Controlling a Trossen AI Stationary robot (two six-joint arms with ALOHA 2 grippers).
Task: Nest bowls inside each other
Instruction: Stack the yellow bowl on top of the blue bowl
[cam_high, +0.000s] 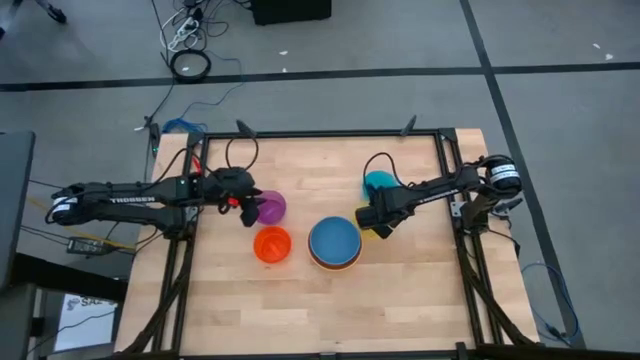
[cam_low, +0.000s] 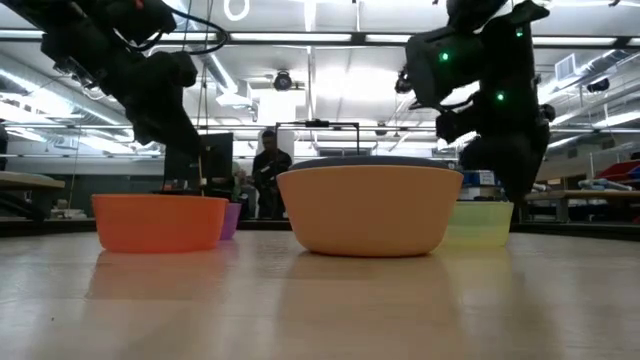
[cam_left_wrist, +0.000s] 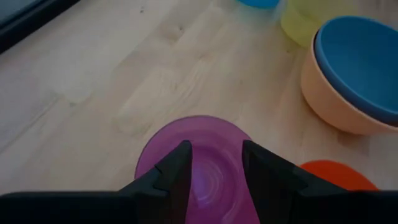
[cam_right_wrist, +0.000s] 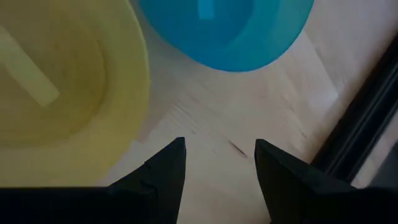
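**Nesting: one pair done, both hands open over the next bowls**

High view: blue bowl (cam_high: 334, 240) already sits inside the large orange bowl (cam_high: 335, 262), mid-table. Small red-orange bowl (cam_high: 272, 244) is loose just left of that stack, purple bowl (cam_high: 270, 207) just behind it. My left hand (cam_high: 247, 208) is at the purple bowl. Right hand (cam_high: 377, 222) hangs over the yellow bowl (cam_high: 372, 233), teal bowl (cam_high: 378, 181) just beyond it.

Low view: red-orange, purple, the stack and yellow all rest flat on the table (cam_low: 320, 300). Nothing lifted.

Left wrist: fingers part open, straddling the near wall of the purple bowl, empty. I can't tell if they touch it.

Right wrist: fingers part open and empty, over bare wood beside the yellow rim; teal is well clear.

My read: pick phase. Yellow goes into blue next, so the right hand needs to shift onto yellow's rim and close. Purple waits until teal is in.
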